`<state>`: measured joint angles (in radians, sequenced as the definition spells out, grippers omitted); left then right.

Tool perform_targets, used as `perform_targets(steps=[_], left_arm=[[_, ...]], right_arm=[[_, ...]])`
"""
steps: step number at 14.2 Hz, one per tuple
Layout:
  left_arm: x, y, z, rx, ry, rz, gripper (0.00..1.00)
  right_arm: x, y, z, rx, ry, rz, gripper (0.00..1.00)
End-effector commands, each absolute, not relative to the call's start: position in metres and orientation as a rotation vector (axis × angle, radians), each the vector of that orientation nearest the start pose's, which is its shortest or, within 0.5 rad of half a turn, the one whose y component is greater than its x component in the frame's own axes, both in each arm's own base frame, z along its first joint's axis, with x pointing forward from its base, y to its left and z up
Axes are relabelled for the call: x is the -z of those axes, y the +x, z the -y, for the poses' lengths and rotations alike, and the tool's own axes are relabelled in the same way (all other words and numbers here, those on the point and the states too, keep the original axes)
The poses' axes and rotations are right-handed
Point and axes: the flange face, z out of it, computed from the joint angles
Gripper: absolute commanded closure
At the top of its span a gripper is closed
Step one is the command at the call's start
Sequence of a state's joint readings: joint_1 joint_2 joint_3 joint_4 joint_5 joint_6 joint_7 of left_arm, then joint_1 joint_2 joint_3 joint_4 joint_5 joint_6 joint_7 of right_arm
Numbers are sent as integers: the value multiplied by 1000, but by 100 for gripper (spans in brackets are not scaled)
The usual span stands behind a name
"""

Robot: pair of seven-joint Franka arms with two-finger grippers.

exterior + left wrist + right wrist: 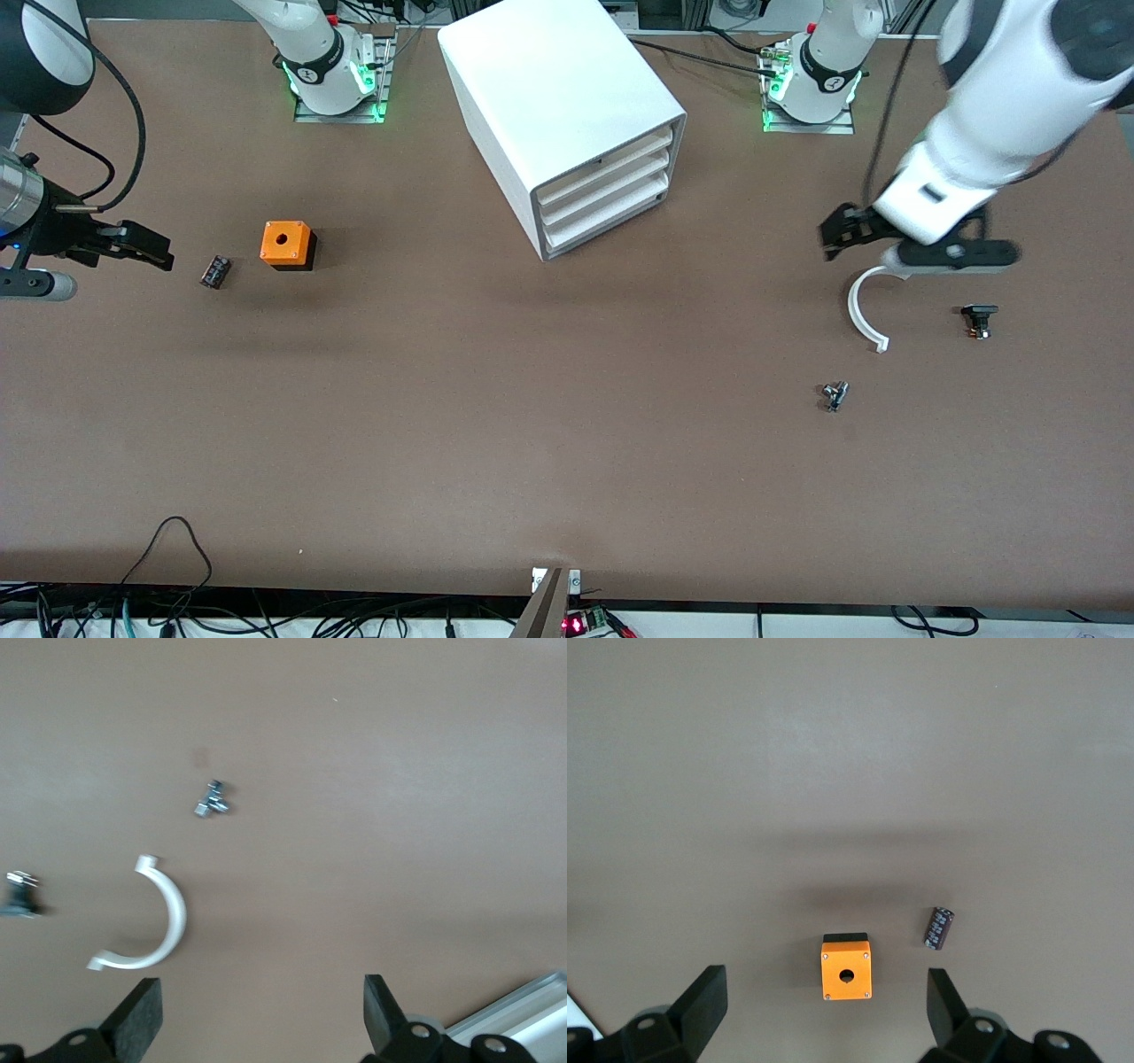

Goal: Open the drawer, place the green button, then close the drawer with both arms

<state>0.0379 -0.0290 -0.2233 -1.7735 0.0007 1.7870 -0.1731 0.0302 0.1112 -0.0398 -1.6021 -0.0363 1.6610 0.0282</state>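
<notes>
The white cabinet (567,106) stands at the middle of the table, near the arms' bases. Its three drawers are all shut, and the lowest drawer (609,221) is shut flush. I see no green-capped button in any view. My left gripper (837,232) is open and empty above the table toward the left arm's end, beside a white curved piece (864,310). In the left wrist view its gripper (261,1019) shows bare table between the fingers. My right gripper (151,250) is open and empty toward the right arm's end. In the right wrist view the gripper (824,1014) is near the orange box (846,969).
The orange box with a hole (286,244) and a dark cylinder (215,271) lie beside the right gripper. A black-capped small part (979,319) and a tiny grey and dark part (834,395) lie near the curved piece (151,921), nearer the front camera than the left gripper.
</notes>
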Motion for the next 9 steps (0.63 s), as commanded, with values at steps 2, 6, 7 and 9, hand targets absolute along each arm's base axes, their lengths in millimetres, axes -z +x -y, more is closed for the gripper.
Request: perform_targets(steps=[2, 6, 7, 9], left_arm=[[-586, 538, 56, 78, -3097, -175, 0], [-619, 537, -7, 122, -3100, -252, 0], [-621, 537, -13, 129, -3099, -245, 0], [-619, 537, -13, 111, -3103, -236, 0]], right_arm=[[-562, 570, 11, -68, -3174, -40, 0], [-562, 563, 10, -63, -3178, -36, 0], [-563, 563, 10, -61, -3179, -34, 0], [-565, 564, 10, -61, -3180, -39, 0]])
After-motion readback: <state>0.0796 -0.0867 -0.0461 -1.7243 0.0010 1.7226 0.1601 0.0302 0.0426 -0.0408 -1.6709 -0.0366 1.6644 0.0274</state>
